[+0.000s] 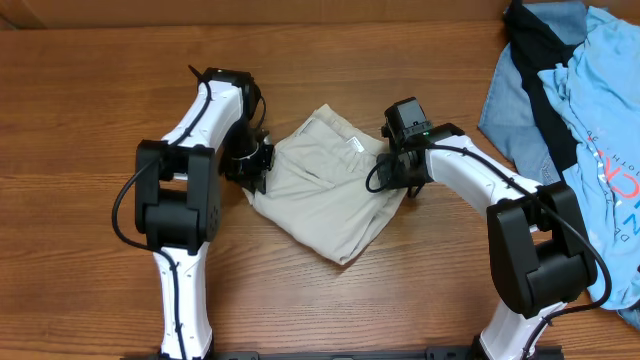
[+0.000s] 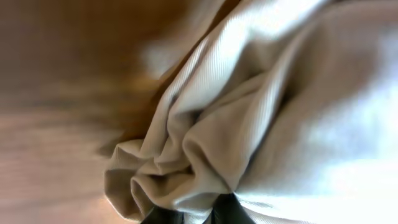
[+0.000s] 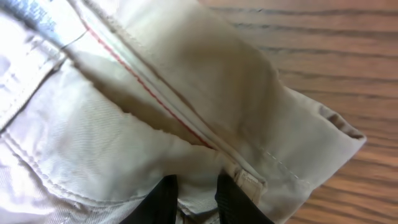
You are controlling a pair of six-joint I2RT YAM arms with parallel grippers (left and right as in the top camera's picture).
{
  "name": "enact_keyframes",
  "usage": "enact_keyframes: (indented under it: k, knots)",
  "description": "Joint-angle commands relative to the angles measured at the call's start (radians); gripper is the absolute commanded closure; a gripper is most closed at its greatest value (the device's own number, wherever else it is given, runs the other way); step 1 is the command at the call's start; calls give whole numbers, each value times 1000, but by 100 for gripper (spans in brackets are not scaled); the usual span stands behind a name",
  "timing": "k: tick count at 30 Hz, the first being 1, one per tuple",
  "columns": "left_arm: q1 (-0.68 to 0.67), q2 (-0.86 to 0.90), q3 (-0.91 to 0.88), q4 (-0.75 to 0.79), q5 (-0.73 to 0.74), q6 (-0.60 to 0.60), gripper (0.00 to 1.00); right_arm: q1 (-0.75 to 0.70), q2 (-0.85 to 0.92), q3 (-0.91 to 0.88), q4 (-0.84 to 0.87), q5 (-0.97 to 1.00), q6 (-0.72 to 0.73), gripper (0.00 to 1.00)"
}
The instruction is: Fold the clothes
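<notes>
Left tool pinches a bunched edge of the shorts; right tool, nearly closed, nips a stitched seam. Shorts lie partly folded on the tabletop between the tools. Light, limp cotton, likely to sag; stiffer seams and waistband offer the surest hold.

Brown wood-grain table, dark streaks running along its length, light even and soft. A heap of blue and black garments is piled at its right end.
</notes>
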Motion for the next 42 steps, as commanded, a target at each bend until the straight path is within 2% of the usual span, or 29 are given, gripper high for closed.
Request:
enact_keyframes:
  k: [1,4,5,9,12,20,28,31,35,39,40,42]
  knots:
    - [1,-114,-10,106,-9,32,65,-40,27,-24,5,136,-17,75]
    - [1,-193,-10,174,-6,33,44,-40,27,-24,4,136,-17,75]
    - [1,-230,-10,222,-6,32,23,-40,27,-24,3,136,-17,75]
    - [-3,-247,-10,322,22,42,10,-40,27,-24,0,136,-17,75]
    - [-6,-223,-10,382,153,150,9,-40,27,-24,-1,136,-17,75]
    - [-8,-95,-10,493,340,232,6,-40,27,-24,-7,136,-16,74]
    - [-14,23,-10,580,439,235,5,-40,27,-24,-7,136,-13,75]
    - [-31,47,-10,567,453,236,8,-40,27,-24,-7,136,-13,74]
    - [-74,64,-10,513,448,282,18,-40,27,-24,-8,136,-13,74]
    - [-109,71,-10,474,370,304,38,-40,27,-24,-11,136,-13,74]
    - [-113,71,-10,472,360,307,49,-40,27,-24,-13,136,-13,74]
    - [-113,71,-9,473,348,307,86,-40,27,-24,-18,136,-13,74]
